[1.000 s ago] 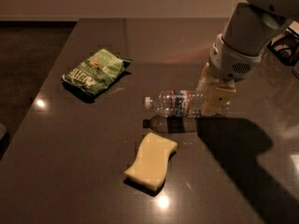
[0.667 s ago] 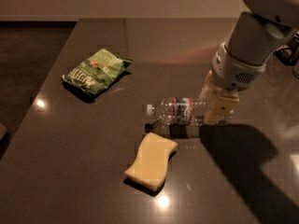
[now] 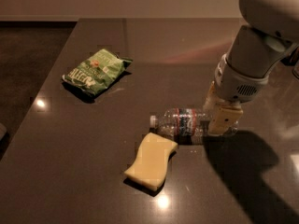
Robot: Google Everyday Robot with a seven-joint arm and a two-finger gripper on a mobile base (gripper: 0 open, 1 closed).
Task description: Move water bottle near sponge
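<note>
Nearest on the dark table (image 3: 65, 176) lies the pale yellow sponge (image 3: 152, 161). Just behind it, the water bottle (image 3: 183, 122) lies on its side with its white cap pointing left, close to the sponge's far corner. At right, the gripper (image 3: 223, 125) is opening at the bottle's base end, and a green chip bag (image 3: 96, 70) lies farther back on the left.
</note>
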